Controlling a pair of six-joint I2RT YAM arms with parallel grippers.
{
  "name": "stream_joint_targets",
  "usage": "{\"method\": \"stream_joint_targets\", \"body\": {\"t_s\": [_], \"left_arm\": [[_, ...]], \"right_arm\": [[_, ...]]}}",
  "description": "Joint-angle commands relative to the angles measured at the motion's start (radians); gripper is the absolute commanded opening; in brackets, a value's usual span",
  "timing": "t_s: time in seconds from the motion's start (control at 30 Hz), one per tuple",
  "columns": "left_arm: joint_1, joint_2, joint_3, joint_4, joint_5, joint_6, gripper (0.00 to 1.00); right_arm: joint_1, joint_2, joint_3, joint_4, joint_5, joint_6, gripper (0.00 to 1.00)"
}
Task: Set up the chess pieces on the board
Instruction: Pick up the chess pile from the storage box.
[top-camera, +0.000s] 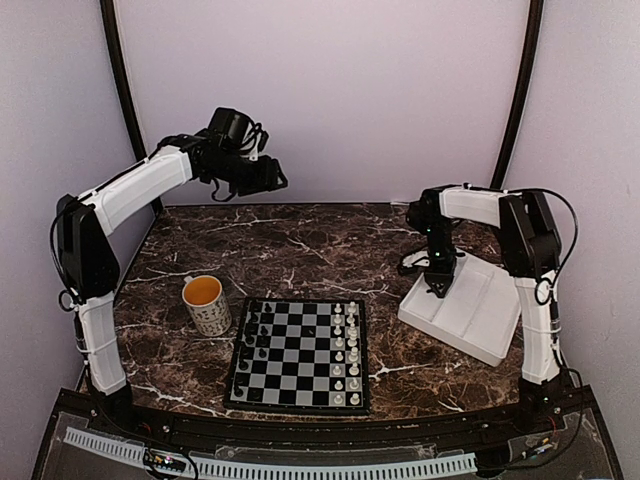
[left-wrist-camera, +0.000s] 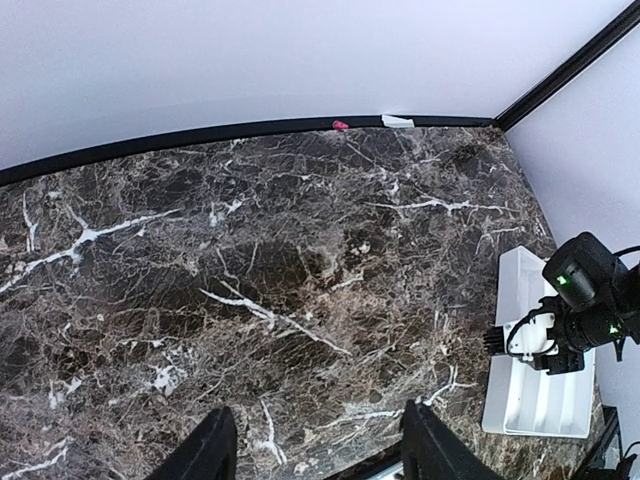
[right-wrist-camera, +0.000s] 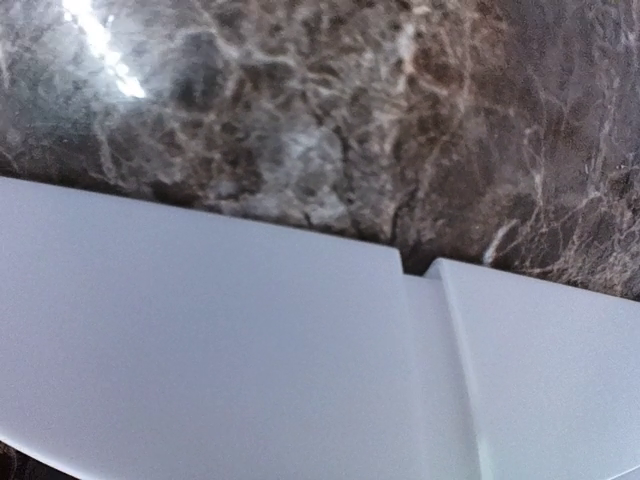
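The board (top-camera: 300, 352) lies flat at the near middle of the table. Black chess pieces (top-camera: 254, 335) stand in its two left columns and white pieces (top-camera: 345, 350) in its two right columns. My left gripper (top-camera: 274, 179) is raised high above the table's far left. In the left wrist view it (left-wrist-camera: 320, 452) is open and empty, with bare marble between its fingers (left-wrist-camera: 207, 452). My right gripper (top-camera: 437, 288) points down into the left end of the white tray (top-camera: 480, 310). Its wrist view shows only the tray up close and dark marble, and its fingers are hidden.
A white mug (top-camera: 207, 303) with an orange inside stands just left of the board. The tray (left-wrist-camera: 535, 395) and the right gripper (left-wrist-camera: 552, 338) also show in the left wrist view. The dark marble table (top-camera: 300, 245) is walled at the back and sides.
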Motion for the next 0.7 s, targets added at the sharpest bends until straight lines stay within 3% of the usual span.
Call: {"method": "stream_joint_targets", "body": {"t_s": [0.0,0.27,0.67], "left_arm": [[0.006,-0.084,-0.048,0.113,0.030,-0.004,0.58],[0.001,-0.097,-0.046,0.138,0.073,0.005,0.56],[-0.079,-0.107,-0.116,0.277,0.040,0.076,0.54]], "right_arm": [[0.002,-0.055,-0.046,0.034,-0.112,-0.038,0.35],[0.001,-0.103,-0.118,0.069,-0.143,-0.059,0.20],[0.000,-0.197,-0.218,0.140,-0.167,-0.059,0.08]]}}
